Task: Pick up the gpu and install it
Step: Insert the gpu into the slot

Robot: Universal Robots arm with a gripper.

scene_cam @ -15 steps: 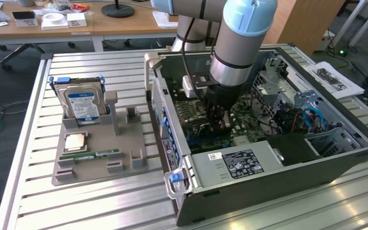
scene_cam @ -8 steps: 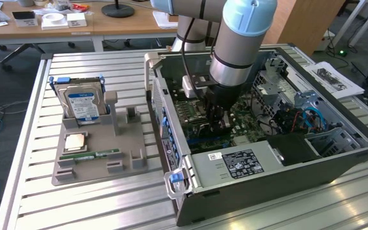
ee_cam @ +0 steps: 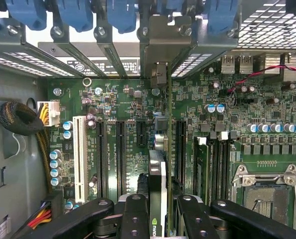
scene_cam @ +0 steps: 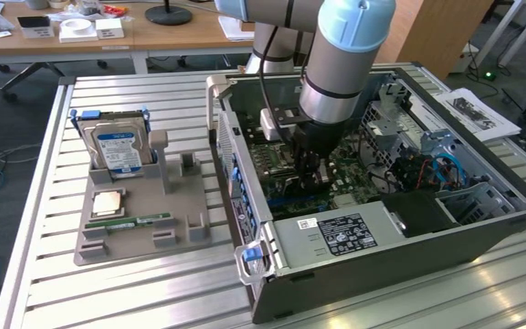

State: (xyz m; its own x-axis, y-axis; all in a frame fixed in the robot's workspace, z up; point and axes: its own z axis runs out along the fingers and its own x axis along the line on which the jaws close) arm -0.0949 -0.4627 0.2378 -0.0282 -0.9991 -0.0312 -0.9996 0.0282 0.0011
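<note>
**My claw holds the gpu inside the computer case**

My arm reaches into the open computer case (scene_cam: 482, 226) on the tabletop (scene_cam: 153, 288). Over the green motherboard (ee_cam: 123, 149), my claw (ee_cam: 158, 214) pinches the gpu (ee_cam: 158, 179) edge-on, its bracket at the rear slot.

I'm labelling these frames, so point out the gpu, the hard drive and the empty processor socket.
gpu (ee_cam: 158, 199): wrist view, on its upper edge between the gripper fingers.
hard drive (scene_cam: 117, 147): exterior view, on its blue-white label.
processor socket (ee_cam: 266, 191): wrist view, on its open middle inside the metal frame.
</note>
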